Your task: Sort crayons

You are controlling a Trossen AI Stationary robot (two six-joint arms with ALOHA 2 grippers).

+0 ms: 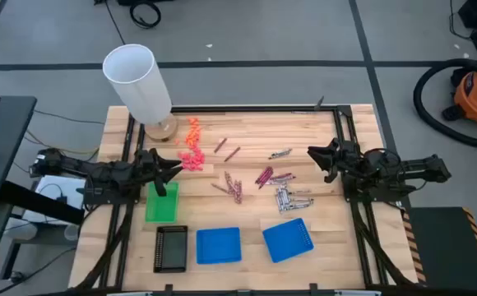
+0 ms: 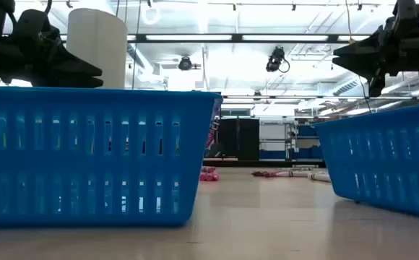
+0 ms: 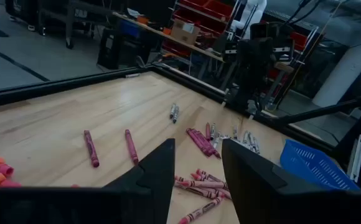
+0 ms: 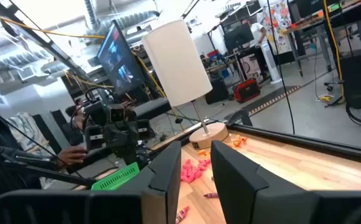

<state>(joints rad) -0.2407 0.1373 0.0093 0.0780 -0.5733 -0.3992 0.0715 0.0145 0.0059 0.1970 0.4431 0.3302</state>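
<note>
From above, the thin maroon and grey wax crayons (image 1: 259,182) lie scattered mid-table between the left gripper (image 1: 166,168) and right gripper (image 1: 324,156); both wrist views show empty, parted jaws; light, brittle, round sticks probably best pinched mid-length.

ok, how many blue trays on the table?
2. One blue tray sits at the table's near edge, right of the black tray; the other blue tray lies tilted just to its right. None seems hidden.
</note>
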